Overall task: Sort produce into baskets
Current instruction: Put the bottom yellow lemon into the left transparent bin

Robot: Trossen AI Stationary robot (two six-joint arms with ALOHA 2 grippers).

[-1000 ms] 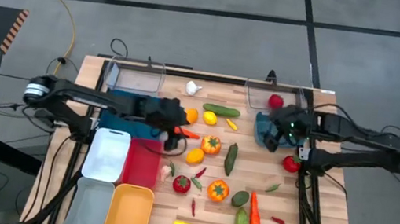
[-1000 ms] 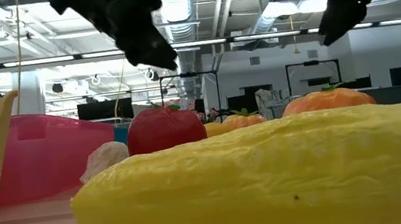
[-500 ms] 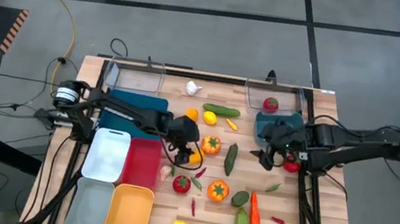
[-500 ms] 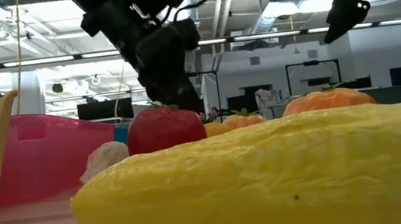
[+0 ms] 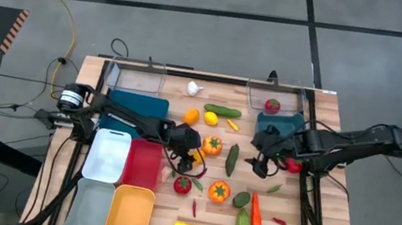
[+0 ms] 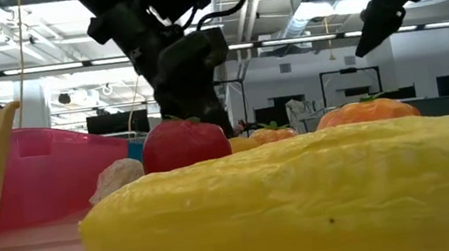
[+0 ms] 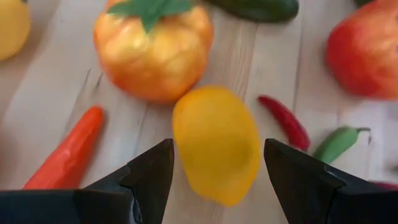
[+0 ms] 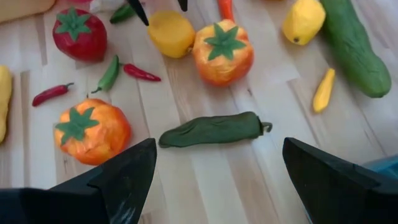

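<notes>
Left gripper (image 7: pixel 214 165) is spread open, empty, straddling a lemon (image 7: pixel 216 144) lying between its fingertips on the table. An orange pepper (image 7: pixel 152 48) sits just ahead and a carrot (image 7: pixel 63 150) just beside one finger, so closing could nudge either or squirt the lemon out. Right gripper (image 8: pixel 214 165) hangs open, empty, over a dark green pepper (image 8: pixel 213 129).

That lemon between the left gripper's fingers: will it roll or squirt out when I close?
Probably some risk. The lemon looks smooth and egg-shaped, so it may slip out of the pinch. It lies free on bare wood, so a nudge could roll it toward the orange pepper. The left gripper straddles it evenly, open, which should help.
</notes>
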